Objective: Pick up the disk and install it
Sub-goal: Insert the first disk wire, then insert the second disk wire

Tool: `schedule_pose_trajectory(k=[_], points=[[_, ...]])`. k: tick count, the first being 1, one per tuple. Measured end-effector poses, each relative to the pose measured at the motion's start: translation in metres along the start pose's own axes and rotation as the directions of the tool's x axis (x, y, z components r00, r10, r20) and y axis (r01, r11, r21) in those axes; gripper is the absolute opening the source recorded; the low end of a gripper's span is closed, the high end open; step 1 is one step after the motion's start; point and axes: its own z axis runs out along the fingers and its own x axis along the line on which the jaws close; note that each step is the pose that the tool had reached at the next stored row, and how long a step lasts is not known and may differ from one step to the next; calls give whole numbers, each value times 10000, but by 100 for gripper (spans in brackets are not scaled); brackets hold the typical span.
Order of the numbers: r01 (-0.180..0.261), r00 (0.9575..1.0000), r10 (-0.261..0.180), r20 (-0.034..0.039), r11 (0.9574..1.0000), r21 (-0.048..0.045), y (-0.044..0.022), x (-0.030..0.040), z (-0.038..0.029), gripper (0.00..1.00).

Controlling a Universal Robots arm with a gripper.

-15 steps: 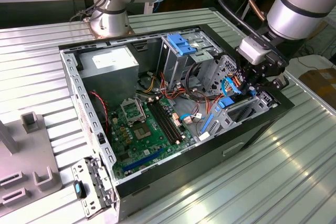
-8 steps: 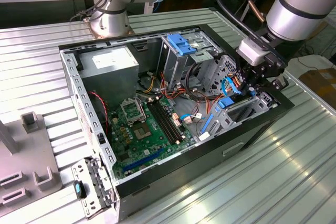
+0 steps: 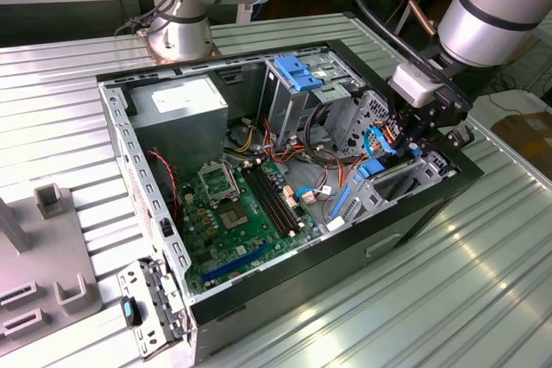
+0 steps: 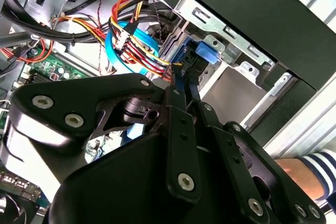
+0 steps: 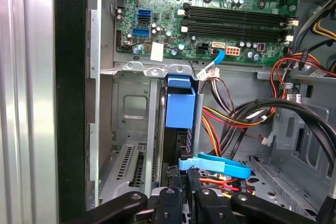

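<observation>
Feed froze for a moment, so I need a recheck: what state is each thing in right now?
computer case, lying on its side, side panel off, inside exposed
disk, on edge in the bay by the case wall, not gripped
gripper, shut on a cable plug at the disk, down inside the case
CPU socket, no cooler on it

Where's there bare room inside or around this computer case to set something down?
Free: the ribbed metal table on the exterior view's left of the case, and in front of it. Crowded: the corner around the gripper, packed with the disk, cables and drive cage.
</observation>
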Motion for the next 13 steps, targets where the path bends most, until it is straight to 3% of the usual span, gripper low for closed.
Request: schedule_pose_trajectory(k=[6, 8, 13], points=[[-24, 10000, 24, 26, 10000, 3, -2, 0, -2, 17], [-53, 9999, 53, 110, 10000, 10, -2, 0, -2, 17], [-86, 9999, 86, 102, 10000, 10, 2, 4, 21, 17]])
